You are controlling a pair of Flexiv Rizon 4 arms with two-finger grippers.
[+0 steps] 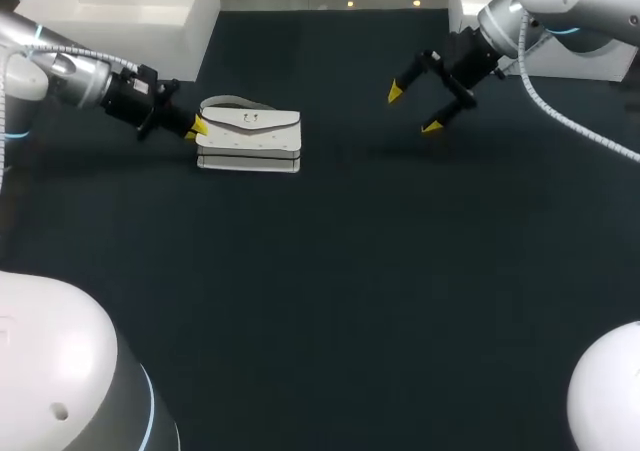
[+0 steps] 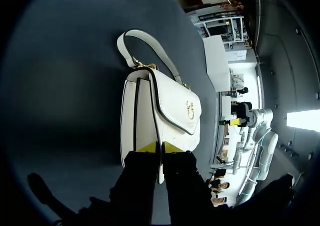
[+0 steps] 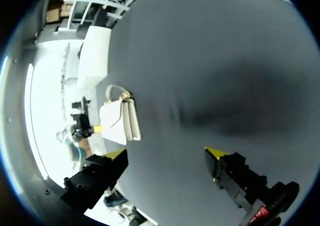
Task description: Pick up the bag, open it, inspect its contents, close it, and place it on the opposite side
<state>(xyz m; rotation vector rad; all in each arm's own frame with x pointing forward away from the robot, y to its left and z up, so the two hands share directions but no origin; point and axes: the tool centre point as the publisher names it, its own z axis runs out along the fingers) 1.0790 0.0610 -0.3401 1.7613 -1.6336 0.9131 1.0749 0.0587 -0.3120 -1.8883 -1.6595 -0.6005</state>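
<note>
1. Handbag (image 1: 250, 141), white with dark trim, lies on the dark table (image 1: 350, 291), left of the middle and toward the far edge. Its flap is closed and its handle (image 2: 145, 40) rests flat.
2. At the handbag's left end, the left gripper (image 1: 197, 128) has its yellow tips nearly together, pinching a thin edge of the handbag between them.
3. Above the table's right side, the right gripper (image 1: 415, 109) hangs well apart from the handbag, fingers spread wide.
</note>
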